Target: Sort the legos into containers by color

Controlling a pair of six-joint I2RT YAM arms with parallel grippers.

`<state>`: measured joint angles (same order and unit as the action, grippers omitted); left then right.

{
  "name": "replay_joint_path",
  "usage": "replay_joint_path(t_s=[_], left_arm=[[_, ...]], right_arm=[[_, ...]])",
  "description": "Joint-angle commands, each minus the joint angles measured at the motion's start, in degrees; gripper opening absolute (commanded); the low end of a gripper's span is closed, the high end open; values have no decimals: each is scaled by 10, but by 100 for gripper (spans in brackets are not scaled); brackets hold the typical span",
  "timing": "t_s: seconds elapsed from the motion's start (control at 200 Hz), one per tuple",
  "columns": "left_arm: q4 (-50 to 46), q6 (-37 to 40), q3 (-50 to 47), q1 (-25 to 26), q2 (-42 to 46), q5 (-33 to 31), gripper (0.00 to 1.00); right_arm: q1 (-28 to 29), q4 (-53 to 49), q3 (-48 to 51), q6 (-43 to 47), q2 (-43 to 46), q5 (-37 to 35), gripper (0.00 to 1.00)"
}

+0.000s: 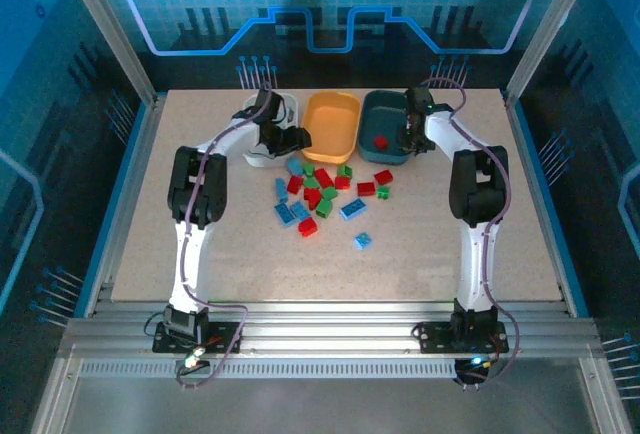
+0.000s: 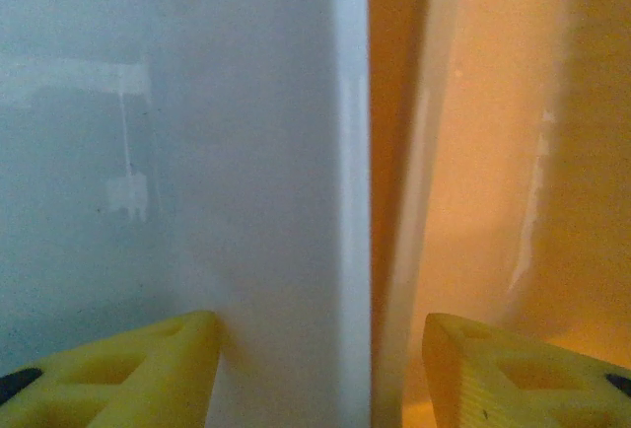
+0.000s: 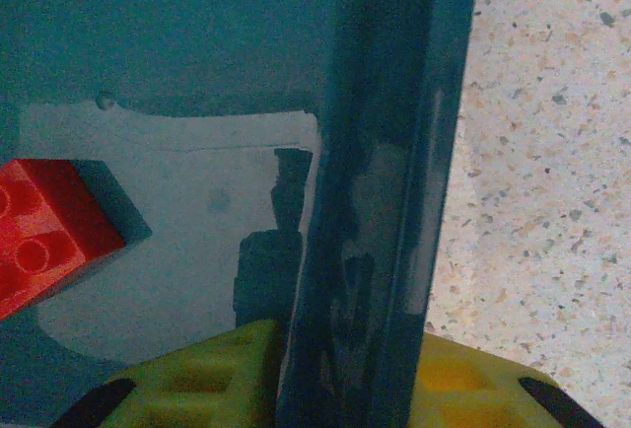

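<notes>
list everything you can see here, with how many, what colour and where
white tray: 1, white, back left, partly under the left arm
orange tray: 1, orange-yellow, back middle, nothing in it
teal tray: 1, dark teal, back right
red brick: 1, red, inside the teal tray
loose bricks: roughly nineteen, red, green and light blue, on the table in front of the trays
table: 1, speckled beige
left arm: 1, white and black; yellow fingers apart, astride the white tray's wall beside the orange tray
right arm: 1, white and black; yellow fingers closed on the teal tray's right wall
</notes>
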<state>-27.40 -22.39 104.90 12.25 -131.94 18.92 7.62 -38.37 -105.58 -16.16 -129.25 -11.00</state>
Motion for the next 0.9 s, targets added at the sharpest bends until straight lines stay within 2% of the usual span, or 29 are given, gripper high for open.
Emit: replay_joint_path(t_s=[0.0, 0.25, 0.42, 0.525, 0.58, 0.655, 0.775, 0.895], left_arm=[[11, -12, -21, 7, 37, 22, 58], [24, -46, -36, 13, 59, 32, 57], [10, -30, -20, 16, 63, 27, 61], [-9, -11, -6, 13, 78, 6, 66], [-9, -9, -6, 8, 92, 2, 68], [-8, -7, -10, 2, 120, 1, 72], [10, -15, -44, -1, 183, -10, 72], [75, -53, -160, -1, 288, -30, 73]], right_arm=[[2, 14, 10, -9, 26, 20, 31], [-1, 37, 44, 16, 46, 44, 31], [-10, 48, 58, 32, 52, 53, 33], [-14, 43, 51, 31, 59, 59, 45], [-14, 41, 52, 30, 71, 59, 58], [-13, 41, 59, 23, 97, 52, 68], [-11, 52, 105, 5, 153, 42, 74], [9, 71, 187, -13, 216, 40, 77]])
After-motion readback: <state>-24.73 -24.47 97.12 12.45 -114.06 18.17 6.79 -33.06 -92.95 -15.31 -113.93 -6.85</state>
